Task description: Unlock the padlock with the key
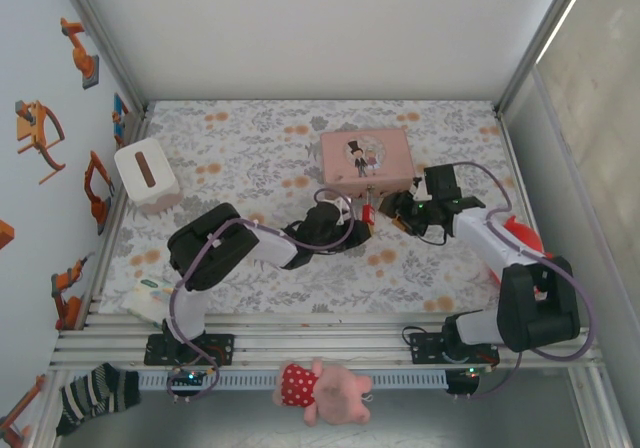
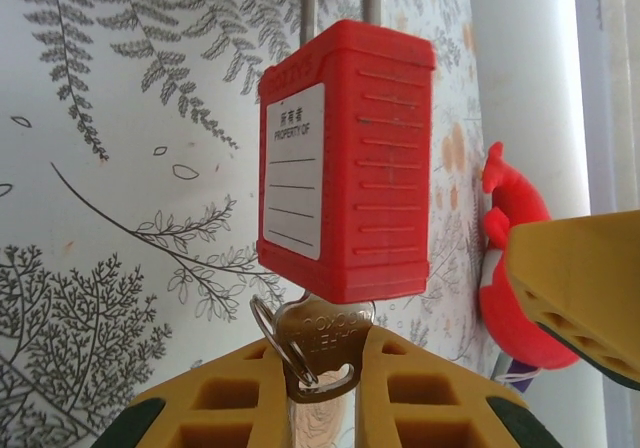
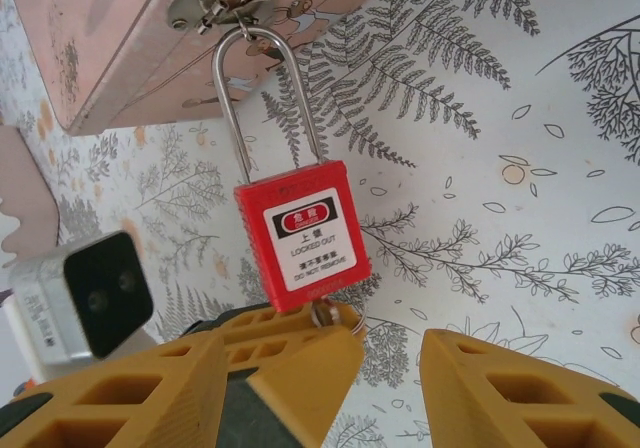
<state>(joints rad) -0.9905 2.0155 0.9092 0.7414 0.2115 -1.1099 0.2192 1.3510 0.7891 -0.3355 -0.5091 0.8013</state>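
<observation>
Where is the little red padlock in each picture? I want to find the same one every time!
Top external: the padlock is a tiny red spot in the middle, just below the pink box.
Left wrist: big, top centre, with the key under it.
Right wrist: centre, hanging down.
Shared landmark: the pink box, whose latch holds the padlock.

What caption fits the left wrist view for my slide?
Left gripper pinches the silvery metal key at the base of the small red padlock.

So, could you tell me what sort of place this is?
Probably a robotics lab test cell: an aluminium-profile frame with white panels, a floral-patterned tablecloth, and a small red padlock hung on a pink box.
</observation>
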